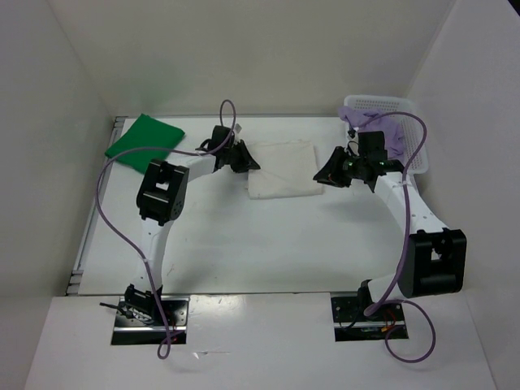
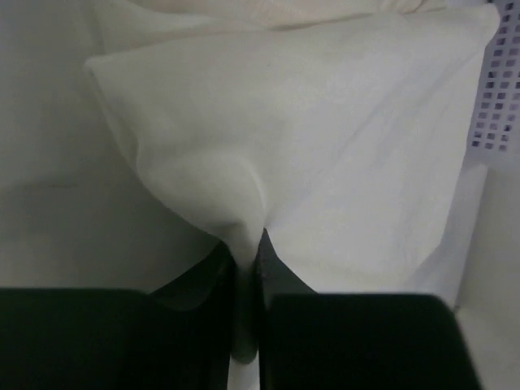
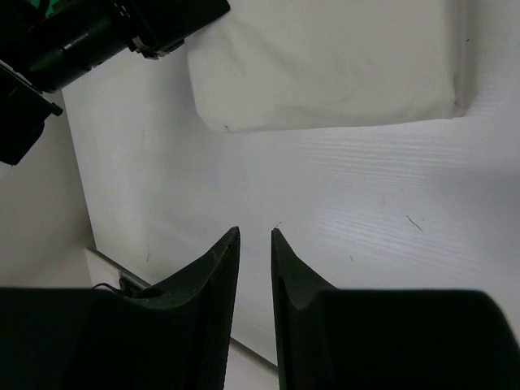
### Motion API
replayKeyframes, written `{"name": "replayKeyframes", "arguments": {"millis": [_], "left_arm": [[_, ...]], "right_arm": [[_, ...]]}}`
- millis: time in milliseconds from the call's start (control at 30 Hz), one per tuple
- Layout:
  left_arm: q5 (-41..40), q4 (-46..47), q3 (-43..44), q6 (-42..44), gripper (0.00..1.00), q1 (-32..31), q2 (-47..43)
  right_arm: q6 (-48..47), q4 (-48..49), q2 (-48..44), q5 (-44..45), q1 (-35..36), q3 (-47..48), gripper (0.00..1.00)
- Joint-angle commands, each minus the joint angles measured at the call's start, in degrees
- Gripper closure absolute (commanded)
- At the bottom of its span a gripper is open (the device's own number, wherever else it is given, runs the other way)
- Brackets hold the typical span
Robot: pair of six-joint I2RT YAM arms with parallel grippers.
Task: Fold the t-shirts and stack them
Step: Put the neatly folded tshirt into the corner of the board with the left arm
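Note:
The white t-shirt (image 1: pixel 280 168) lies folded flat at the middle back of the table. My left gripper (image 1: pixel 248 161) is at its left edge, shut on a pinch of the white cloth (image 2: pixel 325 146), which rises into a ridge between the fingertips (image 2: pixel 248 236). Just right of the shirt, my right gripper (image 1: pixel 322 176) hovers with its jaws a little apart (image 3: pixel 255 231) and nothing between them; the white shirt (image 3: pixel 325 65) lies ahead of it. The green t-shirt (image 1: pixel 145 141) rests folded at the back left. The lavender t-shirt (image 1: pixel 382 130) hangs out of the basket.
A white lattice basket (image 1: pixel 398 104) stands at the back right corner and shows at the edge of the left wrist view (image 2: pixel 496 89). White walls enclose the table on three sides. The left arm's black wrist (image 3: pixel 97 32) sits in the right wrist view's upper left.

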Motion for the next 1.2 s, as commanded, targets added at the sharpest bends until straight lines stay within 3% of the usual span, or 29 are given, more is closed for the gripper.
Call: {"name": "replayKeyframes", "arguments": {"millis": [0, 33, 133, 300, 400, 533, 600, 633, 667, 700, 733, 800, 1000, 1167], "left_arm": [[3.76, 0.24, 4.15, -4.00, 0.89, -0.19, -0.96], [3.76, -0.72, 6.08, -4.00, 0.95, -0.19, -1.58], [3.76, -2.04, 14.78, -5.32, 0.97, -0.19, -3.42], [4.29, -6.33, 29.62, -7.43, 0.98, 7.77, -3.95], [4.29, -5.57, 28.35, -7.43, 0.98, 15.24, -6.76], [2.28, 0.31, 13.70, -9.26, 0.98, 25.45, -15.70], [-0.01, 5.23, 0.17, -11.03, 0.87, 31.76, -19.06], [-1.32, 6.38, -4.23, -13.30, 0.73, 33.71, -22.21], [-4.73, 8.39, -8.88, -14.89, 0.66, 35.82, -24.33], [-6.07, 11.37, -20.76, -16.90, 0.60, 40.02, -26.96], [-7.91, 15.84, -26.19, -18.58, 0.43, 41.45, -32.38], [-14.66, 10.99, -30.19, -17.56, 0.00, 42.96, -37.33], [-10.74, 11.05, -41.61, -17.44, 0.00, 42.96, -47.53], [-10.04, 3.94, -45.22, -15.00, 0.00, 42.96, -55.96]], "right_arm": [[-0.52, 0.50, -2.15, -1.12, -0.51, 1.51, 0.73], [-0.52, 0.50, -1.54, -1.65, -0.52, 1.51, 0.73], [-0.52, 1.03, -0.92, -1.65, -1.13, 0.98, 0.73], [-0.52, 1.64, 1.00, -2.79, -1.75, 0.45, 0.73], [-0.52, 2.17, 1.62, -3.40, -1.75, 0.97, 0.73], [-1.04, 2.17, 3.12, -5.16, -1.75, 1.68, 0.73], [-1.04, 2.17, 4.00, -6.30, -1.75, 2.21, 0.73], [-1.04, 2.17, 4.69, -6.31, -1.75, 2.21, 0.73], [-1.04, 2.69, 5.22, -6.92, -1.75, 2.21, 0.73], [-1.04, 2.70, 5.23, -6.93, -1.75, 1.69, 0.73], [-1.04, 2.70, 5.23, -6.93, -1.14, 1.68, 0.73], [-1.04, 2.70, 5.75, -7.45, -0.52, 0.46, 0.73], [-1.57, 3.22, 5.76, -7.45, 0.01, -0.26, 0.73], [0.00, 3.75, 5.76, -2.99, 0.01, 2.54, 0.73]]}}
